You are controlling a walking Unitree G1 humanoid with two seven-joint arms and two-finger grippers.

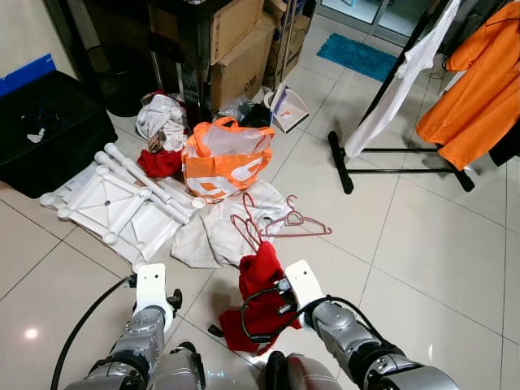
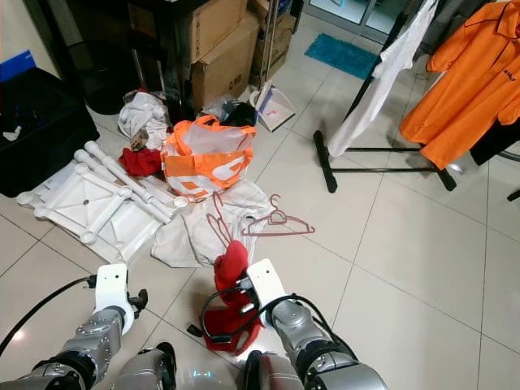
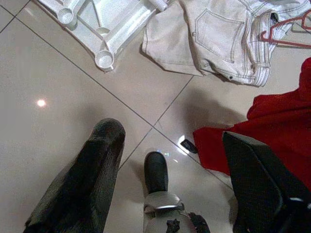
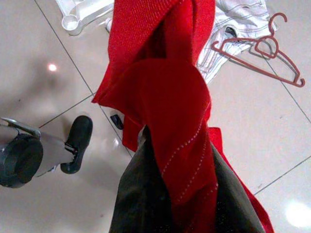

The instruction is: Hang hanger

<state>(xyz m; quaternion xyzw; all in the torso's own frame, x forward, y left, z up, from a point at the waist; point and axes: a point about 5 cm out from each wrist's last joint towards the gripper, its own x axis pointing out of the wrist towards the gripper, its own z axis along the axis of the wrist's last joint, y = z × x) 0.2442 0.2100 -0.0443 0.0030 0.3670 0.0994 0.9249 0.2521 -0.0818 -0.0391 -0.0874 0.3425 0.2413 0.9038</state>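
Right gripper [image 4: 165, 160] clenched on red cloth [image 1: 262, 280]; left gripper [image 3: 165, 165] released. Red hangers [image 1: 284, 223] just beyond cloth, on white jeans [image 1: 215, 231]. Best to thread cloth squarely, then carry toward rack [image 1: 390, 158].

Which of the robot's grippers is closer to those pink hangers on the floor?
Right. The right gripper, shut on a red garment, is just short of the hangers. The left gripper is open, farther off to their left.
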